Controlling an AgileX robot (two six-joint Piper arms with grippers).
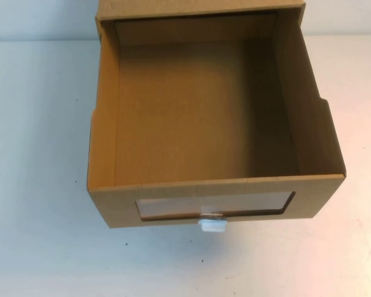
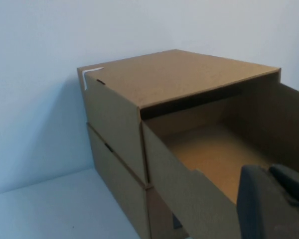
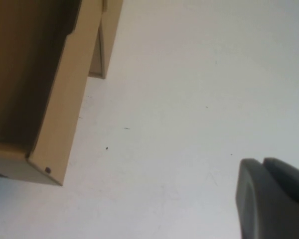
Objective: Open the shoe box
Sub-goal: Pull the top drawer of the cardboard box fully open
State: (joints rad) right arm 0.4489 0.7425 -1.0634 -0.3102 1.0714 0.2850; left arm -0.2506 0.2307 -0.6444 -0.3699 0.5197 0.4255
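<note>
The shoe box (image 1: 204, 124) is sitting open on the table (image 1: 31, 154) — left gripper (image 2: 268, 172) beside it and right gripper (image 3: 263, 163) over bare tabletop are both pinching shut, empty — so a bumping arm could be shoving it closed.

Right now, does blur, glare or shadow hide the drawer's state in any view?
High view: soft, unevenly lit, open drawer readable, white handle washed out. Left wrist view: left gripper a dark blur near the drawer. Right wrist view: right gripper blurred above the table.
</note>
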